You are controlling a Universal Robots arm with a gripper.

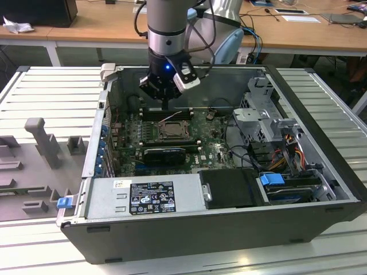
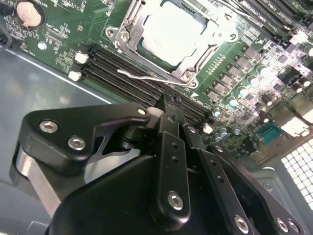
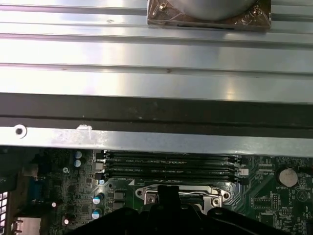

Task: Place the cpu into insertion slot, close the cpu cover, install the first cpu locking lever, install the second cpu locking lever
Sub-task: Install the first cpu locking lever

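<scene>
The cpu point(image 2: 168, 32), a pale silvery square, lies in the insertion slot point(image 1: 172, 133) on the green board. The cpu cover point(image 2: 128, 30), a silvery frame, lies down around it. A thin wire locking lever point(image 2: 149, 78) stands loose along the slot's edge nearest the black memory slots point(image 2: 127, 73). My gripper point(image 2: 169, 106) hangs just above those memory slots, a short way from the lever, fingers together with nothing between them. In the exterior view the gripper point(image 1: 166, 105) is behind the slot, inside the open case. In the first wrist view its tip point(image 3: 168, 192) overlaps the slot's frame point(image 3: 215, 193).
The grey case wall point(image 3: 156, 142) runs close behind the gripper. A power supply point(image 1: 143, 197) and a black shroud point(image 1: 229, 189) fill the case front. A drive cage with cables point(image 1: 269, 123) is at the exterior view's right. Grey fixtures point(image 1: 40, 140) stand outside on the slatted table.
</scene>
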